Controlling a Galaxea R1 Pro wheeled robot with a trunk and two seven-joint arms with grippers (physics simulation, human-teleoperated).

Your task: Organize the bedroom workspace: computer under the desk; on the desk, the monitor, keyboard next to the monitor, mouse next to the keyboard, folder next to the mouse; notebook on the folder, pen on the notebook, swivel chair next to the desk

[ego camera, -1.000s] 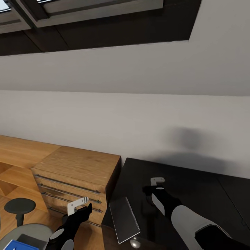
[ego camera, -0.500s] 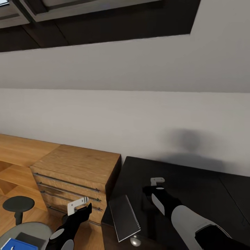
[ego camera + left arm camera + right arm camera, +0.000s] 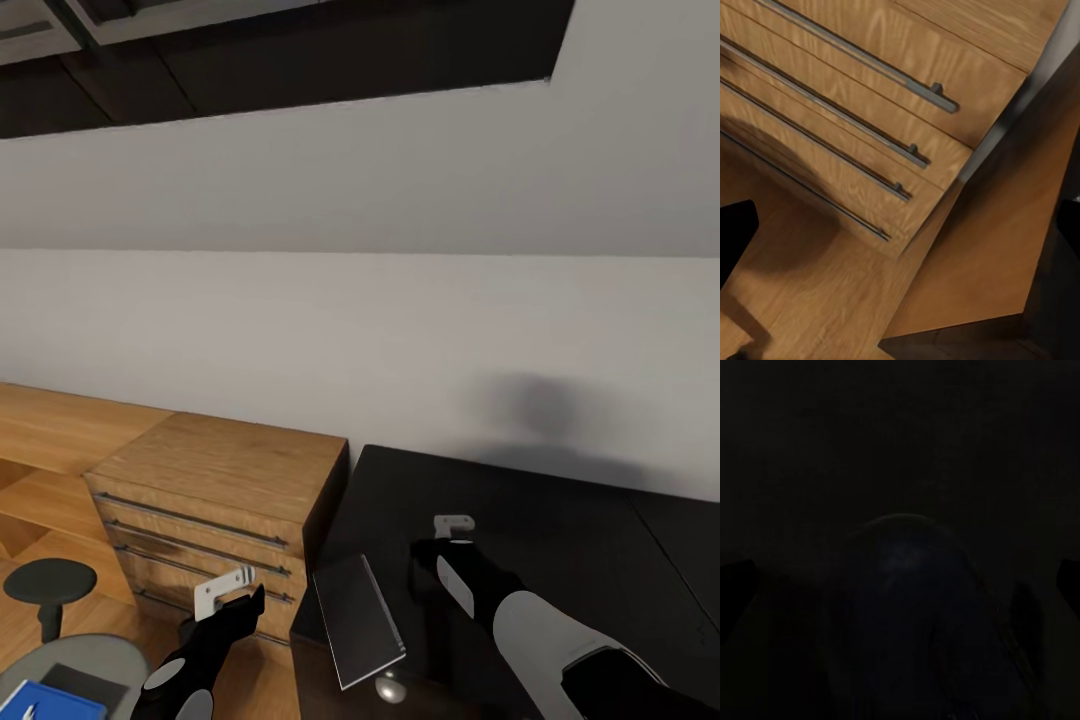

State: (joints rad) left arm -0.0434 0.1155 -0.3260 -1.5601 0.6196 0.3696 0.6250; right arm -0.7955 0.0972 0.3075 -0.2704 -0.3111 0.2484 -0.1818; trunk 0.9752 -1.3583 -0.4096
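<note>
The black desk (image 3: 560,540) takes up the lower right of the head view. A thin grey glossy booklet, by its look the notebook (image 3: 358,620), lies at the desk's left front corner, above a silver drawer knob (image 3: 390,689). My right gripper (image 3: 432,552) hovers over the desktop just right of it, open and empty (image 3: 900,581). The swivel chair (image 3: 60,655) shows at the bottom left with a round black armrest (image 3: 48,582). The blue folder (image 3: 35,702) lies on its seat beside a dark flat patch. My left gripper (image 3: 248,603) hangs open (image 3: 900,225) before the wood drawers.
A light-wood drawer chest (image 3: 215,490) (image 3: 870,112) with bar handles stands against the desk's left side, with a low wood shelf (image 3: 50,440) further left. A white wall and a sloped ceiling with a dark-framed skylight (image 3: 300,60) rise behind. Wood floor (image 3: 967,270) lies between chest and desk.
The whole picture has shifted slightly, so the camera has moved: wall, chest and desk sit a little higher and the chair further left. Both arms keep their places in the picture.
</note>
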